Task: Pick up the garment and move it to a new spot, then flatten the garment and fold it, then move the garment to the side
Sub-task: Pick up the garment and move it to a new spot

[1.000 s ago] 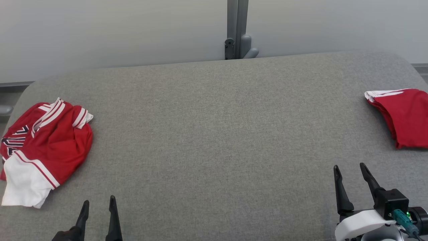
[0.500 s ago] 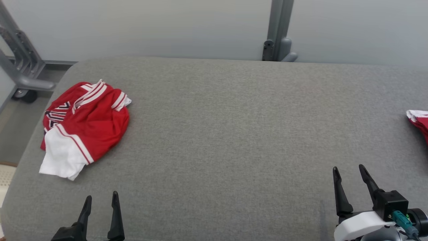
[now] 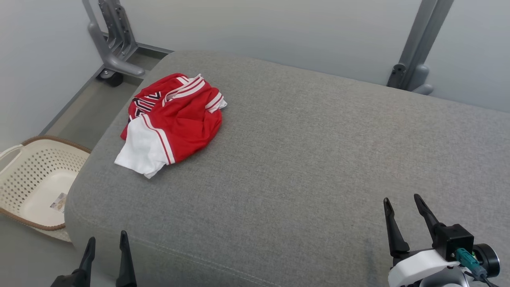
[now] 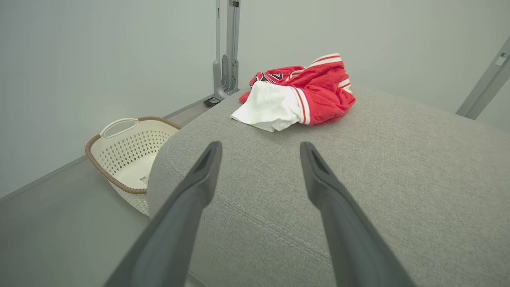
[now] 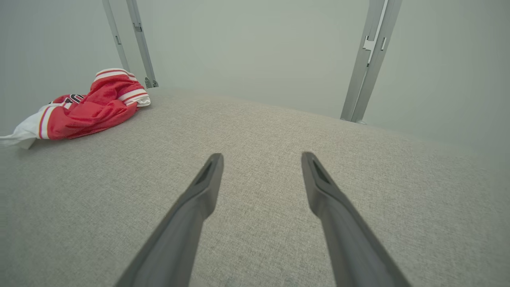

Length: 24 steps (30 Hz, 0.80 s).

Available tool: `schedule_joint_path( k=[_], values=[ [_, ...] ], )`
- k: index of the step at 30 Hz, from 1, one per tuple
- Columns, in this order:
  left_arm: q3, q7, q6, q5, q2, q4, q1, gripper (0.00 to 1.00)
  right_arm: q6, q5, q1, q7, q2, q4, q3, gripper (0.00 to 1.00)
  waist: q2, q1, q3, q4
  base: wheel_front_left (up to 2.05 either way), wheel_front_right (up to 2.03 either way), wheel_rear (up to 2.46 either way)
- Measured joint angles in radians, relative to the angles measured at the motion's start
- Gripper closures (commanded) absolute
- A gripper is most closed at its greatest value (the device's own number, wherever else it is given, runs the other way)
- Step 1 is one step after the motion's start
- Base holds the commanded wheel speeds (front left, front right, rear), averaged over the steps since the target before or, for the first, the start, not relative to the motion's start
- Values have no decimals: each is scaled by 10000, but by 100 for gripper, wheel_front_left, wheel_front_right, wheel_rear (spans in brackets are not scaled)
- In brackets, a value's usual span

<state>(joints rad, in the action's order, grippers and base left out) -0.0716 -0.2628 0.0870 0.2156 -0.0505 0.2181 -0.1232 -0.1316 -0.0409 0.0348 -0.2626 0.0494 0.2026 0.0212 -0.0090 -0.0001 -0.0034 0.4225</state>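
A crumpled red garment (image 3: 175, 119) with white panels and striped trim lies bunched near the far left corner of the grey padded table (image 3: 303, 167). The left wrist view has the garment (image 4: 299, 95) ahead of the fingers, and in the right wrist view the garment (image 5: 87, 107) sits far off to the left. My left gripper (image 3: 106, 242) hangs open at the table's near left edge, well short of the garment, with nothing between its fingers. My right gripper (image 3: 402, 201) is open over the near right of the table, empty.
A cream perforated laundry basket (image 3: 36, 179) stands on the floor left of the table, also in the left wrist view as the basket (image 4: 127, 155). Grey metal frame posts (image 3: 414, 52) rise behind the table, and a wheeled frame foot (image 3: 113, 59) stands at the far left.
The head camera has swung left: the crumpled garment now sits nearer the picture's middle, the basket has come into view, and the folded red garment at the right has left the picture. Both grippers stay open.
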Motion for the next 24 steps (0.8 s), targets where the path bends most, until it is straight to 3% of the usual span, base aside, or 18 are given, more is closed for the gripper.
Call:
schedule_joint_path(
  k=[11,17,24],
  values=[
    [54,0,94,357,-2,59,522,0,0,382,-123,0,-6,-144,245,0,0,0,354,92,0,0,0],
    [71,-2,198,1398,-6,1043,2466,0,0,815,-938,0,324,-414,107,0,0,1,1274,-109,0,0,0],
    [29,184,337,2061,-247,3526,5606,0,0,974,-1809,0,757,-738,-82,0,-1,1,2850,-514,0,0,0]
  ],
)
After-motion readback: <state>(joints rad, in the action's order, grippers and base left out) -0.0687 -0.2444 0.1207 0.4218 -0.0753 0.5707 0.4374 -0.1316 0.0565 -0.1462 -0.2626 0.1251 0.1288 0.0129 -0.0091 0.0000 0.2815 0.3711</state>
